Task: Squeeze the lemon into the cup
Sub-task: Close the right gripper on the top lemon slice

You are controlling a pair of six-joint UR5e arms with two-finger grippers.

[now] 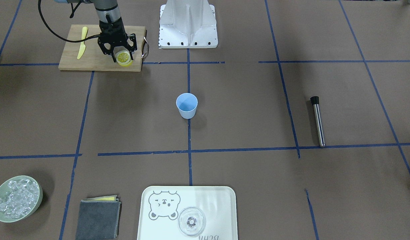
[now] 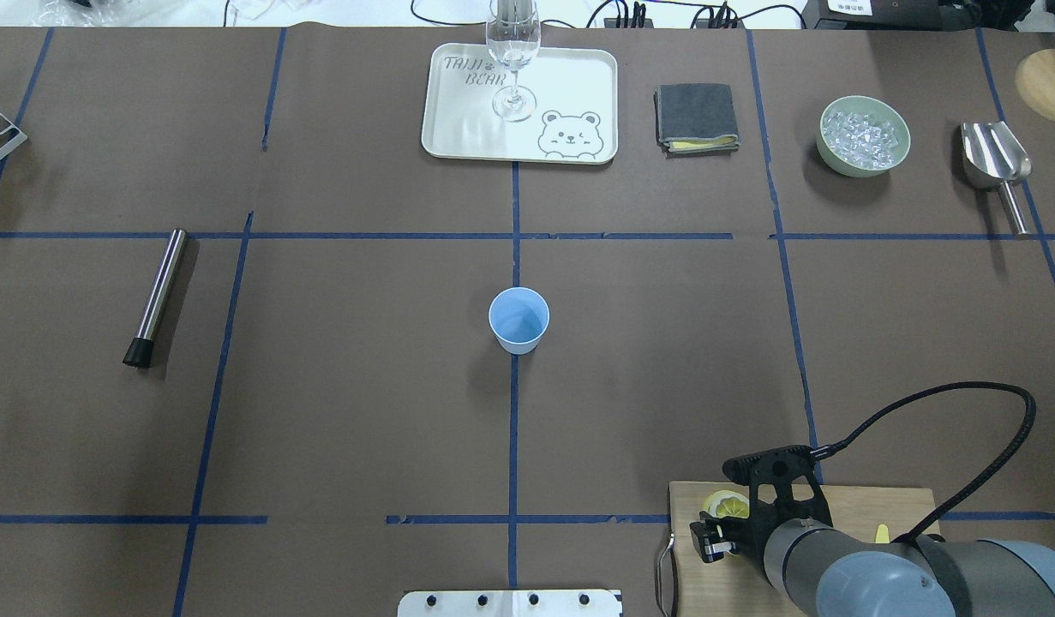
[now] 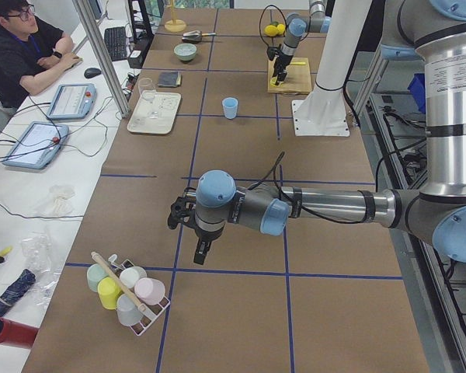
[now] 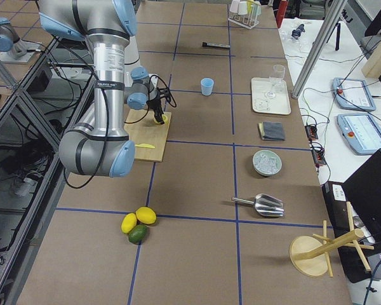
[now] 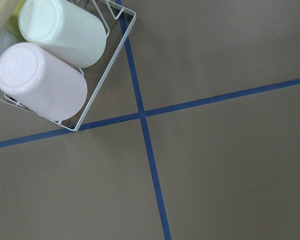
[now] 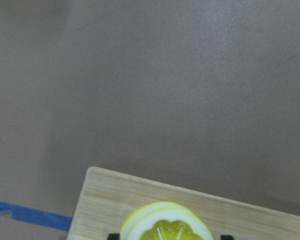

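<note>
Right gripper straddles lemon; tray reads "BEAR".

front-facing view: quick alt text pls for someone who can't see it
The robot's right gripper hangs over a wooden cutting board at upper left, fingers either side of a lemon slice. A small light-blue cup stands alone mid-table, well apart from the board.

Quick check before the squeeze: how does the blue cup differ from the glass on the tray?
The cup is opaque light blue; the glass is clear. The cup tapers and has no stem; the glass has a stem and a round foot. The cup stands on the bare table; the glass stands on the tray. Both are upright, mouths up.
</note>
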